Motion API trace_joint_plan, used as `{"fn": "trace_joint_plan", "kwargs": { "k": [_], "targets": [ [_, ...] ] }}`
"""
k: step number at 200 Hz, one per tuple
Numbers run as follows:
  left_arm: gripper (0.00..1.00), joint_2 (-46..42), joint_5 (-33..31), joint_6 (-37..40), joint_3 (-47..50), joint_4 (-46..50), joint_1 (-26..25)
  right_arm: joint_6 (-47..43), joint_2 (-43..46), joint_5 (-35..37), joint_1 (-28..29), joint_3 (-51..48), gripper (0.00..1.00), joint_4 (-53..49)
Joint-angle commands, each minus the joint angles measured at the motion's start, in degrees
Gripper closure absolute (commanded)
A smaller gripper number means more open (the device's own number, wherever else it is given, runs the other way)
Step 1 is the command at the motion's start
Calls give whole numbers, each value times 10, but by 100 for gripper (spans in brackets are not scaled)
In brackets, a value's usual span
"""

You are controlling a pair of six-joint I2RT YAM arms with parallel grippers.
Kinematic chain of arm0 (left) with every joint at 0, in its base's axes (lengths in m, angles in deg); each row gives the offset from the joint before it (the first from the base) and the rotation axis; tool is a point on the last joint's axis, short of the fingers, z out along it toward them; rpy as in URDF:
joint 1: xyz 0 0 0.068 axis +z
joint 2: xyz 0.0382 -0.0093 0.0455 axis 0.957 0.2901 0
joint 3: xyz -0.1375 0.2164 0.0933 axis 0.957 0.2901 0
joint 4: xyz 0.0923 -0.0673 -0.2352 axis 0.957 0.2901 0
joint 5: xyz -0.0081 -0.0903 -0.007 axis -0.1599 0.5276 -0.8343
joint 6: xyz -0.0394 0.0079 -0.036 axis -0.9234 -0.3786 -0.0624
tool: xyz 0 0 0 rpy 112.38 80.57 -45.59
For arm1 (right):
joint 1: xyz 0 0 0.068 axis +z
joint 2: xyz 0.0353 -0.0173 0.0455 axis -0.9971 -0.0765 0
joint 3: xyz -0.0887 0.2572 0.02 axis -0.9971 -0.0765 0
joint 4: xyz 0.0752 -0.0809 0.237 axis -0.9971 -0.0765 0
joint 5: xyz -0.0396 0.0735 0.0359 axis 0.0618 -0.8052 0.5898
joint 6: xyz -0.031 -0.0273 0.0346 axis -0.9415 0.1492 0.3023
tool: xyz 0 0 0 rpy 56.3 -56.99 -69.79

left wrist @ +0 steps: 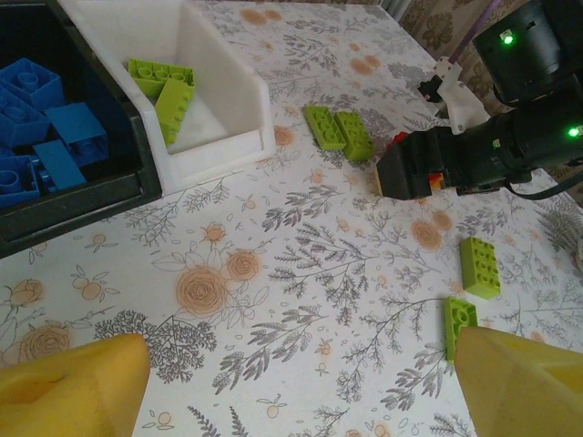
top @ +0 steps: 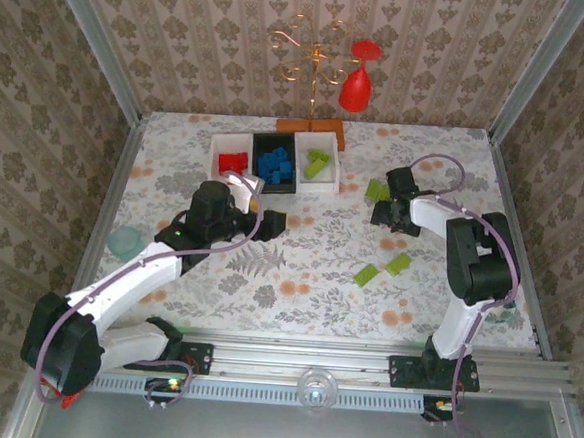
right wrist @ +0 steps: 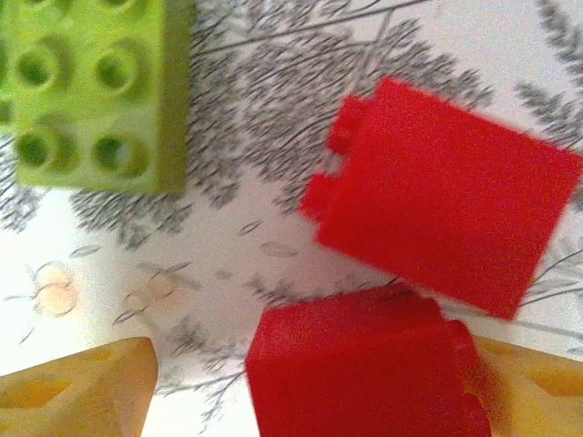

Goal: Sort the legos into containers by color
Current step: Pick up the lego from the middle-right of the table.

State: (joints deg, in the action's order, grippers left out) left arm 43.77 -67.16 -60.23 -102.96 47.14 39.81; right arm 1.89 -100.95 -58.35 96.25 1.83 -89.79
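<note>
Red legos lie in the left white bin of the containers, blue ones in the black middle bin, lime ones in the right white bin, and we see loose lime bricks right of the containers. Our left gripper hangs just before the containers, fingers spread, empty. Our right gripper, right of the containers, stands unclenched around a red brick touching one pad only.

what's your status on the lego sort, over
left gripper open, empty. right gripper open around a red lego. green legos loose nearby. second red lego crowds the pick.
</note>
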Motion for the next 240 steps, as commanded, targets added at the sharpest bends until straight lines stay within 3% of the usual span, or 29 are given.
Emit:
{"fn": "trace_joint_plan", "kwargs": {
  "k": [1, 114, 186, 240],
  "targets": [
    [12, -7, 10, 6, 7, 6, 3, -11, 9, 5, 20, 14, 20, -21],
    [12, -8, 2, 7, 10, 6, 7, -34, -10, -15, 27, 15, 43, -1],
    [12, -12, 7, 6, 11, 5, 9, 5, -41, 31, 22, 61, 32, -11],
    [12, -19, 6, 7, 14, 8, 13, 5, -59, 36, 17, 78, 42, -4]
  ]
}}
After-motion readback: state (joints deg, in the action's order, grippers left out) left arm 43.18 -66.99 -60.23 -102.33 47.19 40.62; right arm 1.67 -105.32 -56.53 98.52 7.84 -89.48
